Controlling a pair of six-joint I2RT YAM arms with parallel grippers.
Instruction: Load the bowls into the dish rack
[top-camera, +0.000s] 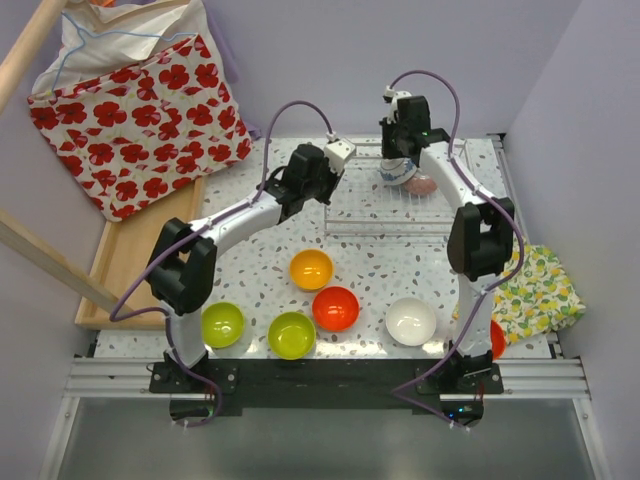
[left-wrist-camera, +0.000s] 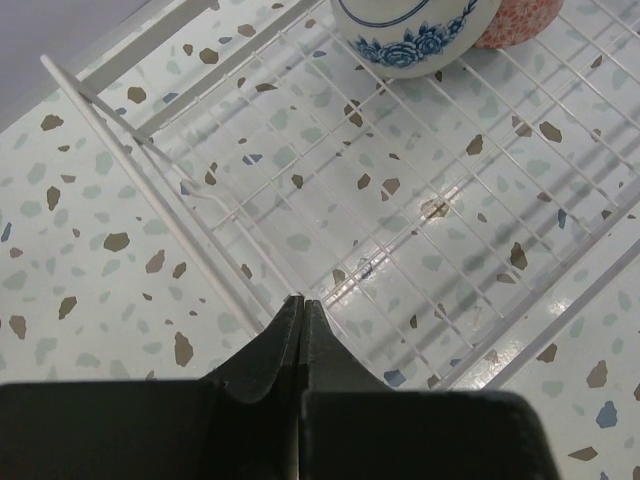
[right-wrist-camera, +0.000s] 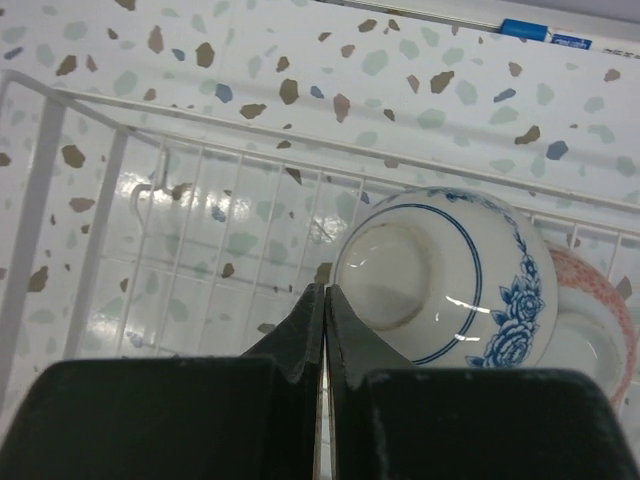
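Six bowls sit loose on the speckled counter (top-camera: 250, 255) in front of the arm bases: two lime green bowls (top-camera: 222, 324) (top-camera: 291, 334), an orange-yellow bowl (top-camera: 311, 268), two red bowls (top-camera: 335, 308) and a white bowl (top-camera: 411, 320). We see lilac walls (top-camera: 400, 50) around the counter, a poppy-print bag (top-camera: 140, 110) leaning at the far left above a wooden tray (top-camera: 120, 265), and a lemon-print cloth (top-camera: 540, 290) at the right edge. The dish rack (top-camera: 380, 210) stands at the far middle of the counter. Inside it, at the far right, a blue-flowered bowl (right-wrist-camera: 440, 280) lies tipped with its foot towards the right wrist camera, and a red-patterned bowl (right-wrist-camera: 590, 310) sits just beside it. The right fingers (right-wrist-camera: 325, 310) are pressed together with nothing between them, their tips just left of the blue-flowered bowl; we cannot tell whether they touch it. The left fingers (left-wrist-camera: 302, 320) are also pressed together and hold nothing, above the rack's other end, well apart from that bowl.
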